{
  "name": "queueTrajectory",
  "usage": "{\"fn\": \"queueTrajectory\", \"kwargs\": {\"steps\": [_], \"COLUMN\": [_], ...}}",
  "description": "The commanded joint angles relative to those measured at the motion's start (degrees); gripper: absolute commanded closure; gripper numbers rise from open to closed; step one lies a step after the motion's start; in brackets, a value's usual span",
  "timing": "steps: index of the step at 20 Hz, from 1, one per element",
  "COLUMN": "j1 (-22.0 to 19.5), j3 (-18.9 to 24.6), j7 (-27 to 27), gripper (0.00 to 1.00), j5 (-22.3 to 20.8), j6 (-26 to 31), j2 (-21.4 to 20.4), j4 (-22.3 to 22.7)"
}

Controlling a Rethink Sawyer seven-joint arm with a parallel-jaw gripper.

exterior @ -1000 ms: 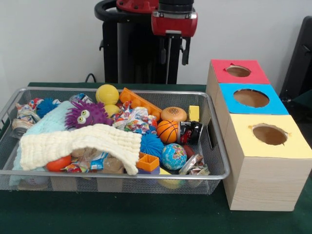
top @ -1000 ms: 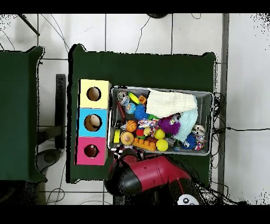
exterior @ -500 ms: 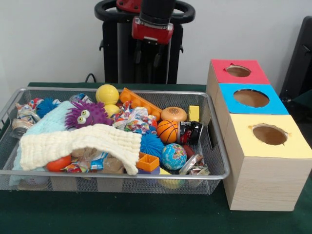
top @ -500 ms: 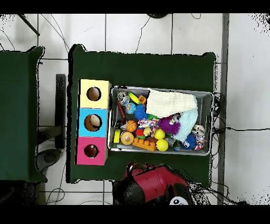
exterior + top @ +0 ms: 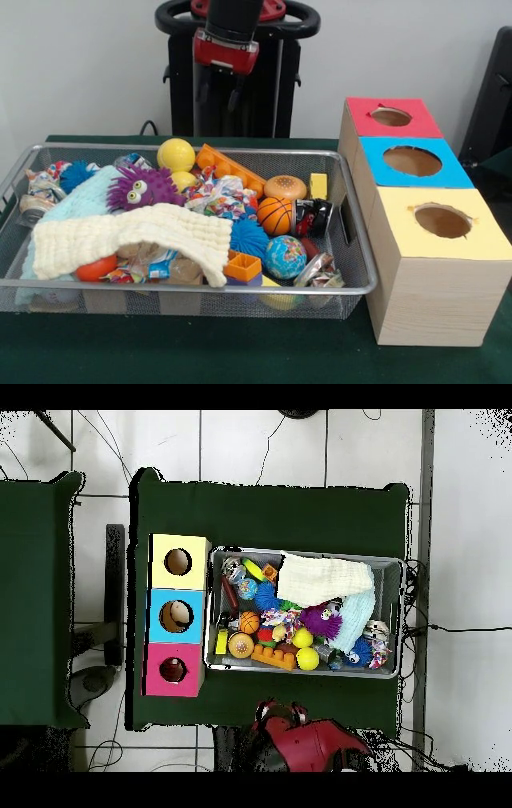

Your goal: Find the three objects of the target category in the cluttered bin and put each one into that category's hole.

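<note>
1. green cloth covers the counter [image 5: 240,360], with a pale wall behind it in the front view and a light tiled floor [image 5: 260,444] around it in the overhead view.
2. a wire mesh bin [image 5: 184,285] sits on the counter, packed with toys; beside it, close to its short end, stands a wooden box [image 5: 428,300] with three holes on top: a red-faced hole [image 5: 391,117], a blue-faced hole [image 5: 412,161] and a yellow-faced hole [image 5: 442,221].
3. a cream knitted cloth [image 5: 136,234] lies across the near half of the bin and covers part of what is under it; a pale blue cloth [image 5: 76,204] lies beside it, and a purple fuzzy toy with eyes [image 5: 144,188] rests on top.
4. balls in the bin: a yellow ball [image 5: 176,154] at the far rim, a small basketball [image 5: 275,215] near the middle, a globe-printed ball [image 5: 286,257] toward the near rim, a blue spiky ball [image 5: 250,237] between them, and an orange ball [image 5: 96,268] partly under the cream cloth.
5. other clutter: an orange block plate [image 5: 228,166], a toy burger [image 5: 286,187], a yellow block [image 5: 318,186], crumpled printed wrappers [image 5: 224,196] and a black-and-red can [image 5: 312,216] touching the basketball.
6. the end effector [image 5: 216,86] hangs above and behind the bin's far rim, clear of the toys; it holds nothing, and its fingers are apart.
7. open counter shows in front of the bin and on its far side in the overhead view.
</note>
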Motion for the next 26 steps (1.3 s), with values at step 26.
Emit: {"fn": "queueTrajectory", "kwargs": {"steps": [26], "j1": [-11.4], "j3": [4.6], "j7": [4.3], "gripper": [0.00], "j5": [-5.7], "j6": [-26.9], "j2": [6.0], "j4": [-8.1]}}
